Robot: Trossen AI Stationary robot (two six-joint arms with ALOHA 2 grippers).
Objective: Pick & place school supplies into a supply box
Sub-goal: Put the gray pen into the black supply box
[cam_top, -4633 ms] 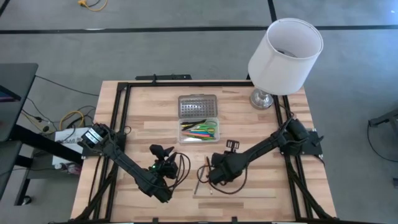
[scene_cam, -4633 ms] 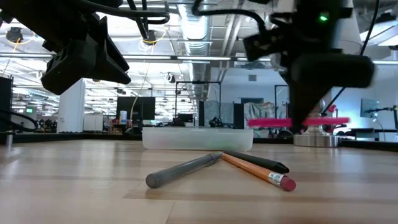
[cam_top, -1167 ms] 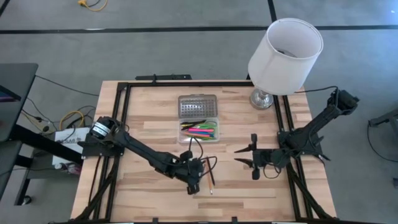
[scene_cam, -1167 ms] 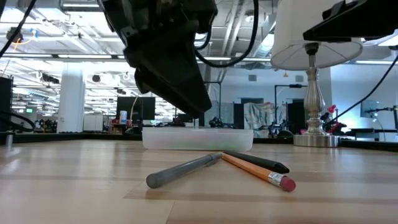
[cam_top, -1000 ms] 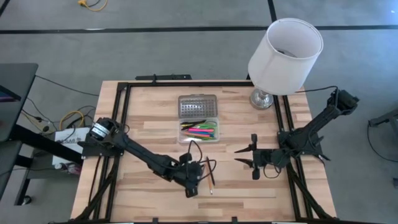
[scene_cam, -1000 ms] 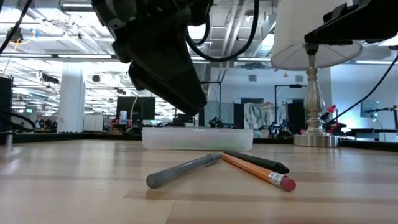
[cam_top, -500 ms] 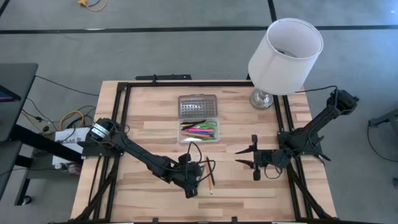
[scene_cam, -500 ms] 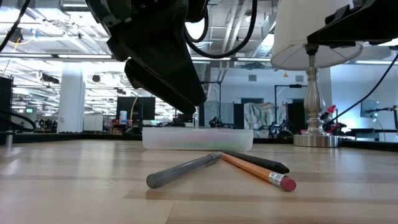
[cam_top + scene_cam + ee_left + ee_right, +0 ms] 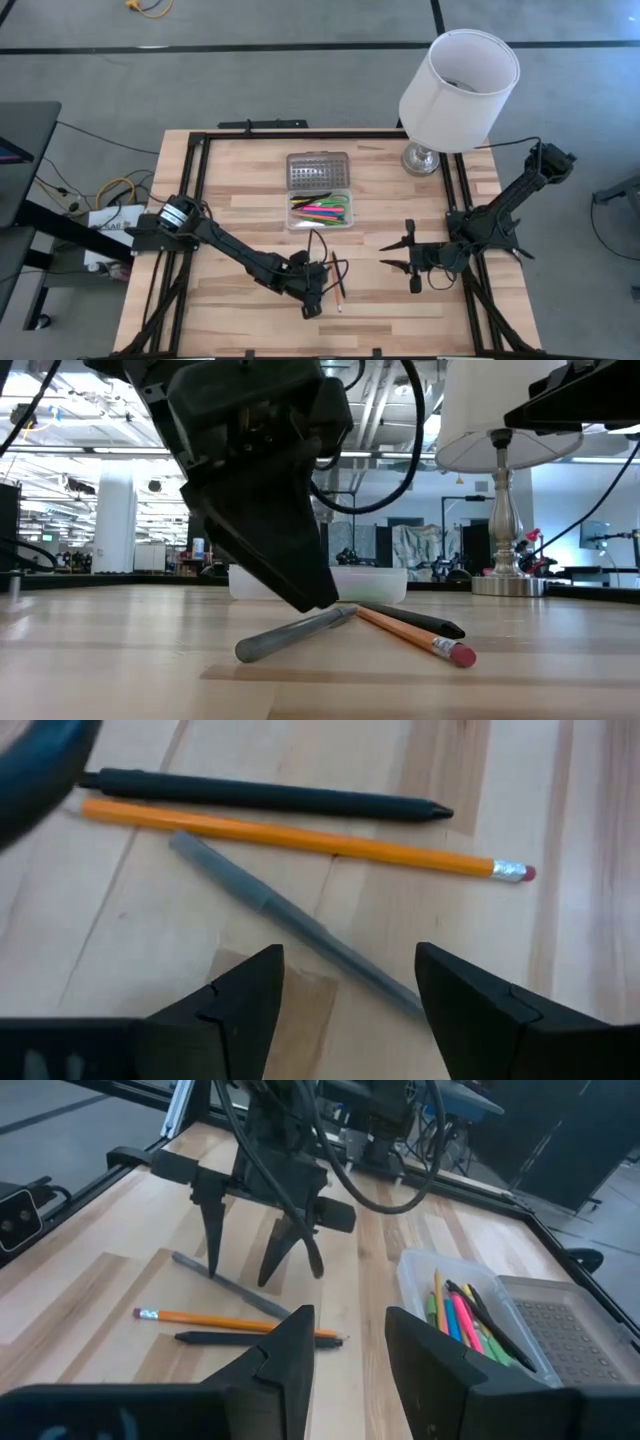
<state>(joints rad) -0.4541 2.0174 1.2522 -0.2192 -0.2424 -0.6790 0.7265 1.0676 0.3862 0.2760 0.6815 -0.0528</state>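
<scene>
The left gripper (image 9: 312, 300) was down low at the near middle of the table (image 9: 240, 215), fingers (image 9: 245, 1000) spread apart and pointing at the wood, straddling a grey pen (image 9: 295, 925) without actually touching it, as far as the wrist view showed. From the low camera the gripper (image 9: 315, 595) looked like a big dark wedge with its tip just above the far end of that grey pen (image 9: 295, 632).

Right next to the pen were two more loose items: an orange pencil (image 9: 300, 840) with a pink eraser, and a black pen (image 9: 265, 792) beyond that. Pencil and black pen lay nearly parallel and just beside each other, while the grey pen angled away from them, its one end almost meeting the pencil.

Farther back, mid-table, the supply box (image 9: 320, 212) sat open with its grey ribbed lid (image 9: 318, 172) flipped to the far side. Inside was a bunch of pink, green, yellow and orange supplies (image 9: 322, 211).

The right gripper (image 9: 404, 256) hung off to the right, well apart from the pens, fingers also open and empty. A white lamp (image 9: 455, 85) stood at the far right corner.
</scene>
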